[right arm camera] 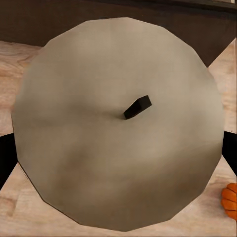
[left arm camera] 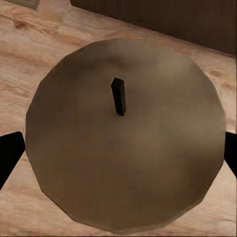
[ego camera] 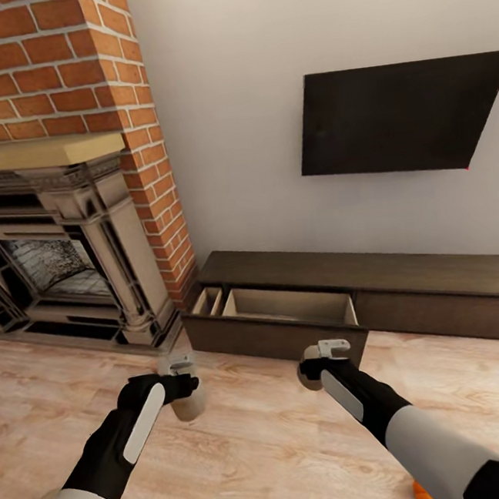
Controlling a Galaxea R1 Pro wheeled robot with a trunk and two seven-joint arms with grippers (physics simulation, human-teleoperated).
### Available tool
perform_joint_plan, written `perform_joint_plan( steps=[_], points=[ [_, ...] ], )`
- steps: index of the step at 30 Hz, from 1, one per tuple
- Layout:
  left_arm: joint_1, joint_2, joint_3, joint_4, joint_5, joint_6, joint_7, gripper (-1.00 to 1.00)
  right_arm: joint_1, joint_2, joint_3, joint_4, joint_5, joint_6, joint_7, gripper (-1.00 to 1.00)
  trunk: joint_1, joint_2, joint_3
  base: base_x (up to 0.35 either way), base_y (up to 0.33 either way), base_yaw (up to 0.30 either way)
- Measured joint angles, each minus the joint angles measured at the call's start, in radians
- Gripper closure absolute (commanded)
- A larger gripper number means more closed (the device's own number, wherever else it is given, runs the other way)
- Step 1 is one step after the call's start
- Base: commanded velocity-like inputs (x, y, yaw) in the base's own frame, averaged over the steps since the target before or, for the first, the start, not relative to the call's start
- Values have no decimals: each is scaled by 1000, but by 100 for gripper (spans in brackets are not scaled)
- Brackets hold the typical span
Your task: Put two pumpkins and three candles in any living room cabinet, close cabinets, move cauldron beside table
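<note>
Two stubby tan candles, each clamped in fingers: left gripper [ego camera: 186, 396], right gripper [ego camera: 314, 372], frame centre, before open dark-brown cabinet drawer [ego camera: 277, 320].

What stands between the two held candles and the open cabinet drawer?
Nothing visible. Only bare wooden floor lies between the left candle, the right candle and the open drawer of the cabinet.

Both arms reach forward (low), left pincer [ego camera: 186, 400] and right pincer [ego camera: 313, 372] clamped.
</note>
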Motion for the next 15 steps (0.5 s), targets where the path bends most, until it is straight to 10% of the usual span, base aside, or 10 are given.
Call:
perform_joint_plan(
  steps=[15],
  points=[
    [0, -54, -85, 201, -2, -136, -9, 100, 10, 12, 6, 357, 59, -265, 8, 100, 0, 0, -22, 205, 270, -151]
  ],
)
